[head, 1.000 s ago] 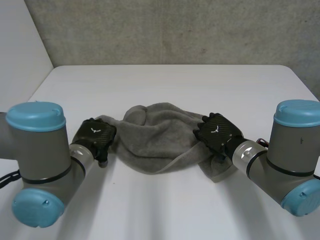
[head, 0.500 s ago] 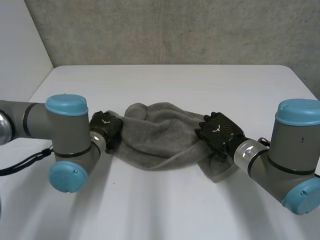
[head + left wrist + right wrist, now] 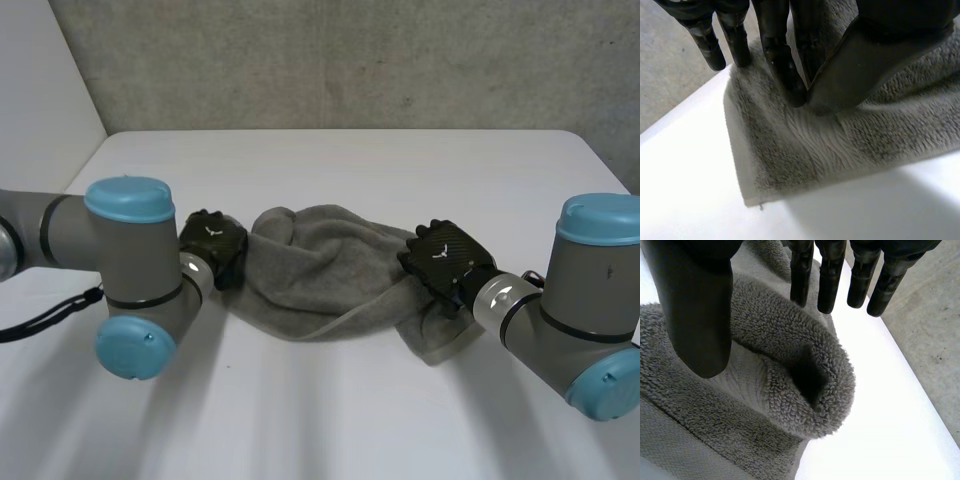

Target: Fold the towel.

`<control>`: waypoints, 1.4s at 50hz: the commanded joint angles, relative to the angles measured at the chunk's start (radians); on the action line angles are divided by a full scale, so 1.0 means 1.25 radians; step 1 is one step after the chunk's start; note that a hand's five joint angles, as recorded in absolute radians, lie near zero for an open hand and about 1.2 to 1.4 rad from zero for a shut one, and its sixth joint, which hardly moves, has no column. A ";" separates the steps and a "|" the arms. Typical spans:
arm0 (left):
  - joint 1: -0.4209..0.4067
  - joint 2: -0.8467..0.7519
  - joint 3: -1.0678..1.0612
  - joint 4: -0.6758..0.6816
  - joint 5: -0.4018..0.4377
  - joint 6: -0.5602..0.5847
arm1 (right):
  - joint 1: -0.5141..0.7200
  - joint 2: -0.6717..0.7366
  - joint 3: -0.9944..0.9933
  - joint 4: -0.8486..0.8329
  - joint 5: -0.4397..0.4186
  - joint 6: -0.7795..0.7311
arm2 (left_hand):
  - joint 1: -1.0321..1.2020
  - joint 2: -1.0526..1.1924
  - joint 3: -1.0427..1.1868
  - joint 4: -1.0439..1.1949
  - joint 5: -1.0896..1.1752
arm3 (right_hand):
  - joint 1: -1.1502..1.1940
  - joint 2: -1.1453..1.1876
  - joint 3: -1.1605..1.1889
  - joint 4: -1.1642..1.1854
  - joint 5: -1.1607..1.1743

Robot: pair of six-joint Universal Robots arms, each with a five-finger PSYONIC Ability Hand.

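A grey towel [image 3: 320, 265] lies crumpled in a wide bunch on the white table [image 3: 330, 160]. My left hand [image 3: 213, 245] is at the towel's left end. In the left wrist view its fingers [image 3: 782, 65] and thumb meet on the towel [image 3: 790, 150] close to a corner and pinch a ridge of cloth. My right hand [image 3: 443, 262] rests at the towel's right end. In the right wrist view its straight fingers [image 3: 830, 275] and thumb stand apart, with a rolled fold of the towel [image 3: 790, 370] between and below them.
The table's far edge meets a grey wall [image 3: 350, 60]. Bare white tabletop lies in front of the towel and behind it. Both grey arms reach in low from the left and right sides.
My left arm has swung round and its hand has closed on the towel's left end. The right hand has shifted slightly to the right and stayed open.
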 commanded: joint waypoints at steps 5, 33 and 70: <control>0.022 0.034 -0.015 -0.012 0.005 -0.006 | -0.001 0.000 -0.001 0.001 0.000 0.002 | 0.113 0.078 -0.040 -0.043 0.058 | -0.034 -0.035 -0.038 -0.060 -0.012; 0.097 0.135 -0.163 -0.037 0.087 -0.055 | -0.028 -0.018 -0.011 0.004 -0.008 0.123 | -0.345 -0.380 -0.040 -0.043 -0.399 | -0.112 -0.113 -0.038 -0.060 -0.089; 0.061 0.459 -0.081 -0.114 -0.018 -0.369 | -0.110 -0.259 -0.256 0.257 0.094 0.555 | -0.772 -0.807 -0.040 -0.043 -0.826 | -0.249 -0.250 -0.038 -0.060 -0.227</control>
